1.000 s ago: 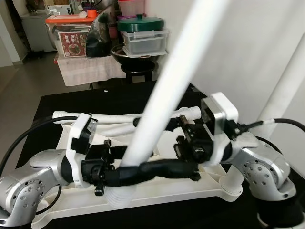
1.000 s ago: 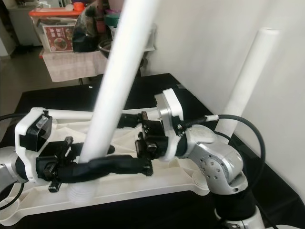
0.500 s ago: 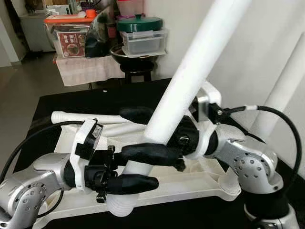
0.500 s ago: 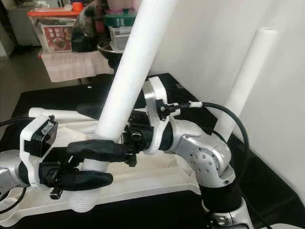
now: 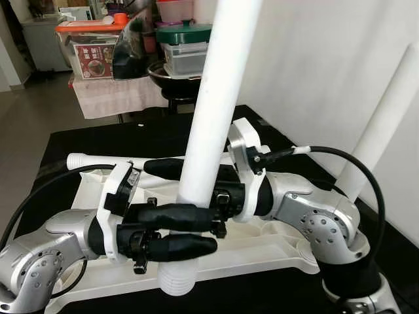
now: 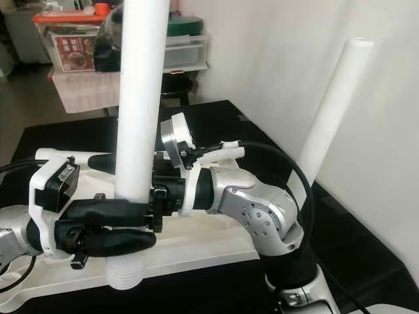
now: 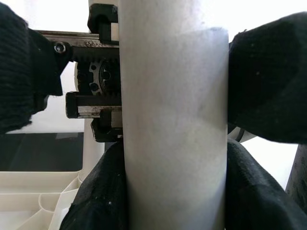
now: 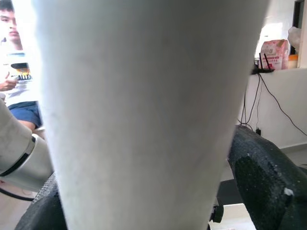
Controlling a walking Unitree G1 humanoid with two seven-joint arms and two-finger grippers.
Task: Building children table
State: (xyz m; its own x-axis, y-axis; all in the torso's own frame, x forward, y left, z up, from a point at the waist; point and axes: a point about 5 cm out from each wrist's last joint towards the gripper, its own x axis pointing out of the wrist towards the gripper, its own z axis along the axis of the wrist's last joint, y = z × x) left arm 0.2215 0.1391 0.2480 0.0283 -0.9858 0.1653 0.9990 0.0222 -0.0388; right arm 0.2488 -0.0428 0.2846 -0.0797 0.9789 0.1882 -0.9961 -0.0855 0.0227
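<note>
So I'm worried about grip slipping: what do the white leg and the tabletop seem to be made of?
The leg looks like smooth matte white plastic with a ribbed threaded end. The tabletop looks like moulded white plastic too, with ribs showing. Both grippers' fingers clamp the leg.

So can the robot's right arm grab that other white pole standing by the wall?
Probably not right now. The right gripper and left gripper both clamp the upright white leg. The standing pole has nothing blocking it, but the right gripper would have to let go first.

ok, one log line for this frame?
step: seat table leg | left gripper: shut on leg | right gripper: shut on leg | leg: near upright, threaded end in the air in front of tabletop | second leg: standing in corner socket
</note>
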